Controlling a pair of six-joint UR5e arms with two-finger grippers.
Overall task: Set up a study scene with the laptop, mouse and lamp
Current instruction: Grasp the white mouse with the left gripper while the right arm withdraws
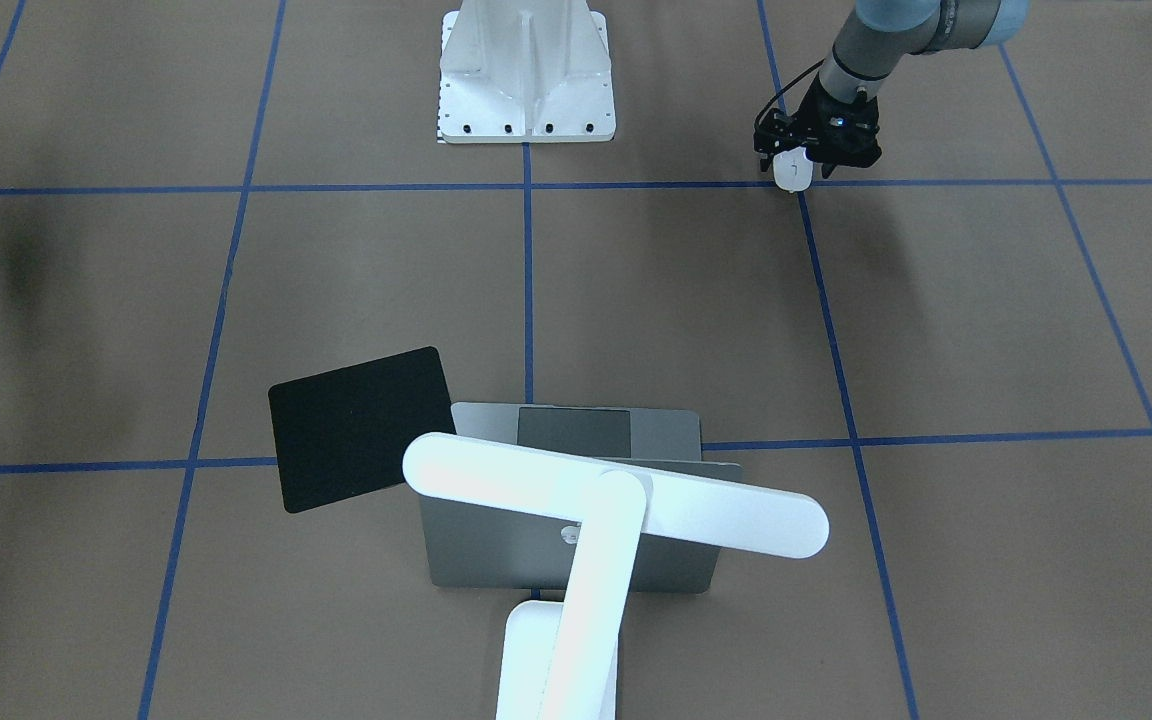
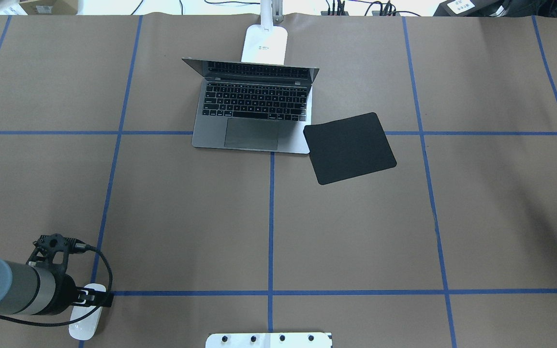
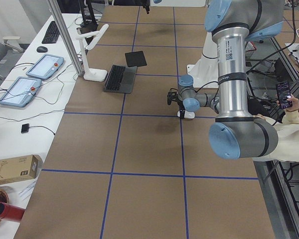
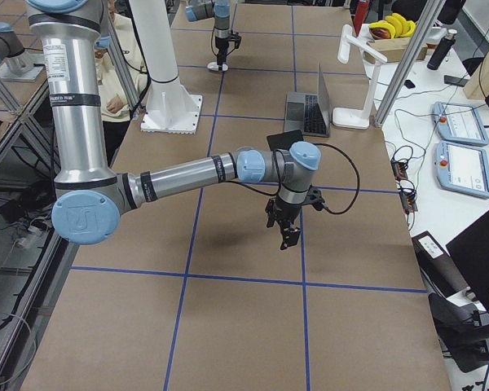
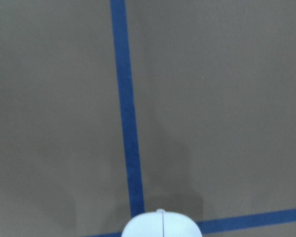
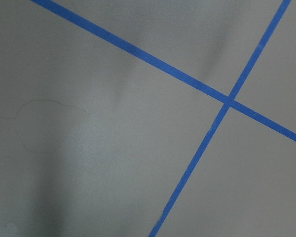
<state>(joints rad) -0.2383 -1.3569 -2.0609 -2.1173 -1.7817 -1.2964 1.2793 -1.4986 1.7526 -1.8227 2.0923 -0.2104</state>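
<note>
The counter [image 2: 356, 232], brown with blue tape lines, carries everything. The laptop [image 2: 252, 116] stands open in the upper middle of the overhead view with its keys toward the robot, so I judge it is placed for study. The lamp [image 2: 265, 46] has its base just behind the screen. In the front-facing view its bar head reaches over the lid, a good position to light the keys. The black pad [image 2: 349, 147] lies tilted at the laptop's lower right corner, touching it or nearly, and it seems meant for the mouse. The mouse [image 2: 85, 321] is well apart from these, flat on the counter at the lower left edge of the overhead view. The left arm [image 2: 12, 287] bends down to it and its jaws sit over the mouse's upper end, probably to carry it to the pad. They do not grip it yet.

The right arm [image 4: 187, 173] appears in both side views, with its jaws above bare counter; wide or narrow, I cannot tell. The overhead view cuts off the lamp's head. The left wrist view shows only the mouse's rim.
</note>
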